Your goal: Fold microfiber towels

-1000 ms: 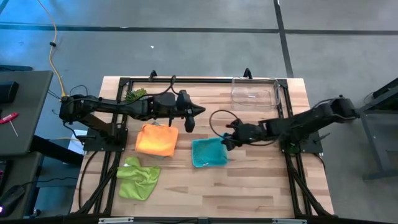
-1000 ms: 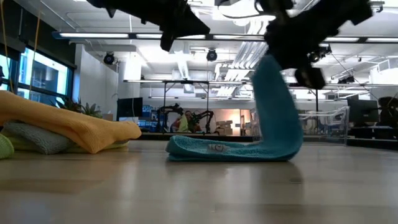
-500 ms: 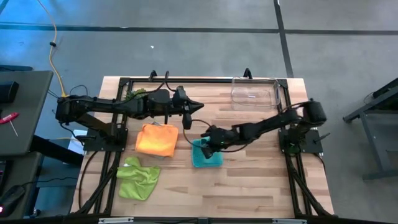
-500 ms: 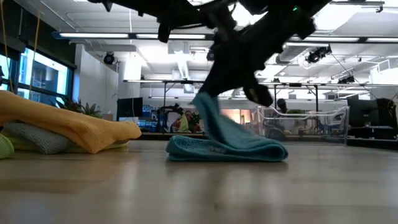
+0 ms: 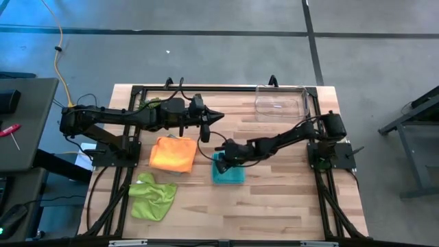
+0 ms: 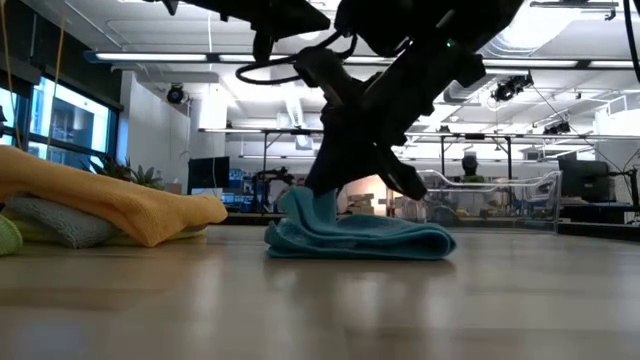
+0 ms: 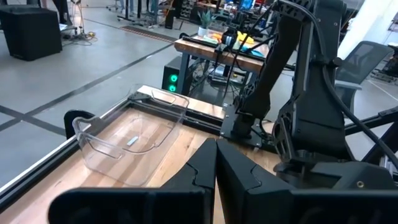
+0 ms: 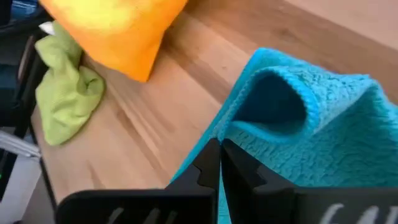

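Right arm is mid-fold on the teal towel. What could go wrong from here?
The right gripper is shut on an edge of the teal towel, carried over to its left side. If released off-line, the fold may land crooked. Dragging further could slide the whole towel toward the orange towel. The left gripper, shut, hovers close above, so the arms could clash.

Three towels (image 5: 228, 169) mid-table, two lying left of third; bin (image 5: 280, 102) at far right corner.

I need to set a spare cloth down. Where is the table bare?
Bare: the front strip right of the lime green towel, and the right side between the clear bin and teal towel. Crowded: the left middle, with the orange towel and both grippers.
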You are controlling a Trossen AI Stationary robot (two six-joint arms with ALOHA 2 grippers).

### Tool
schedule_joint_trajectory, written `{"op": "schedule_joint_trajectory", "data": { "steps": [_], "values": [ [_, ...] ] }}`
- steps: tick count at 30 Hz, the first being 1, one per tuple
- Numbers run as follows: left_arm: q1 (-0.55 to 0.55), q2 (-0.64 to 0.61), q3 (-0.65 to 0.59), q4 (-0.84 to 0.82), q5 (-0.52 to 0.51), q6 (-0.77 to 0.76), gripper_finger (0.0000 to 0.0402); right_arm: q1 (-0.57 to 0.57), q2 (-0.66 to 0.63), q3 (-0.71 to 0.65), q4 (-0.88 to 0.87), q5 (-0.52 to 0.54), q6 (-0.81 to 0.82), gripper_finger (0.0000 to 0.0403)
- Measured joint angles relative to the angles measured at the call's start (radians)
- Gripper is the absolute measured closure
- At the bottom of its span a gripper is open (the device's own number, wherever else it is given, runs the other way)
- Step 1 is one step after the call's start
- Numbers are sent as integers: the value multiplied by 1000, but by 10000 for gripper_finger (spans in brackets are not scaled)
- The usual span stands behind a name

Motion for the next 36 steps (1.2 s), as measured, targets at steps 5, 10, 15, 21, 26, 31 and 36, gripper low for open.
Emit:
{"op": "schedule_joint_trajectory", "data": {
  "steps": [5,10,15,21,26,31,36],
  "values": [
    [0,0,0,-1,0,0,402,1,0,0,5,-27,-42,369],
    [0,0,0,-1,0,0,401,-7,-10,0,-3,-38,-96,276],
    [4,-9,0,-16,1,1,401,-25,-93,0,-148,-13,-221,188],
    [41,-93,1,-124,4,12,402,-23,-246,-31,-446,76,-375,160],
    [53,-162,0,-220,7,2,401,-25,-385,-234,-453,43,-327,160],
    [25,-199,-86,-122,-1,-64,401,-30,-557,-438,-226,-10,-190,160],
    [-10,-202,-270,149,4,-168,402,-27,-664,-525,-72,27,-132,160]
  ]
}}
